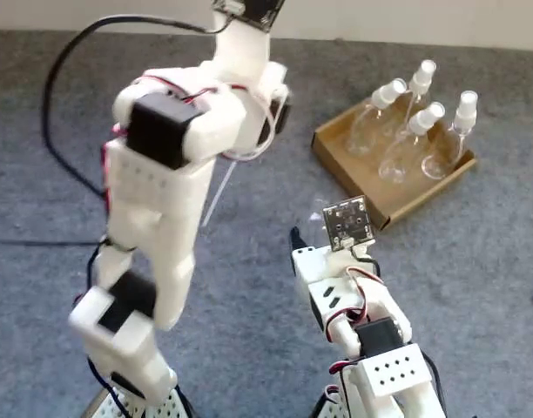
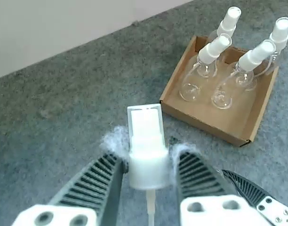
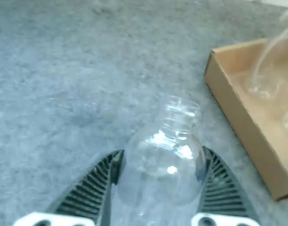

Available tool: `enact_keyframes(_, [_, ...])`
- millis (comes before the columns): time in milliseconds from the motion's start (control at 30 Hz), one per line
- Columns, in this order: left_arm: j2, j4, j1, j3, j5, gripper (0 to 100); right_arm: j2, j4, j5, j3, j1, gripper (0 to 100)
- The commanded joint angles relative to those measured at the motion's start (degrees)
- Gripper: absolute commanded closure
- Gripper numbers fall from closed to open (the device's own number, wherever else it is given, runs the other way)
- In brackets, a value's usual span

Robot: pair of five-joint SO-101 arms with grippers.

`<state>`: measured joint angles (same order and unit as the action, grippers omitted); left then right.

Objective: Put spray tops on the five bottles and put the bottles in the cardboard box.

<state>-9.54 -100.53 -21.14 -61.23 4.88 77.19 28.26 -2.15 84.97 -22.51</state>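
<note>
Standing tall at left, left gripper (image 2: 148, 169) pinches a spray top (image 2: 145, 141); right gripper (image 3: 158, 172), low at bottom centre, clamps an uncapped bottle (image 3: 163, 162). 4 capped bottles (image 1: 406, 131) sit in the cardboard box (image 1: 347, 177), upper right.

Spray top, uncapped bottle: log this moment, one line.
left tool: holds spray top | right tool: holds uncapped bottle | cardboard box: four capped bottles

Soft, even light; faint, diffuse shadows
</note>
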Motion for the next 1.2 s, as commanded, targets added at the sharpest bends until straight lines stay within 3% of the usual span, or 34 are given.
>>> enact_keyframes(0, [14.1, 0.1, -0.1, 10.3, -0.8, 100, 0.8, -1.8, 0.5, -0.2, -4.0, 84.8])
enact_keyframes(167, [23.8, 0.1, 0.0, 17.3, -0.9, 100, 0.8, -2.8, 0.5, -0.4, -9.5, 84.8])
enact_keyframes(433, [35.6, 0.2, 2.1, 28.2, -0.9, 100, 0.7, -19.6, 0.4, 3.9, -11.3, 85.0])
enact_keyframes(633, [41.2, 8.0, 7.1, 38.6, -0.9, 100, 0.7, -24.6, 0.1, 5.1, -11.0, 85.0])
enact_keyframes(900, [52.5, 23.7, 7.7, 60.3, -0.9, 100, 0.7, -37.7, 0.1, 8.3, -10.9, 85.0])
enact_keyframes(1167, [63.9, 55.7, 7.7, 86.0, -0.5, 100, 0.7, -44.2, -1.2, 12.4, -10.9, 85.0])
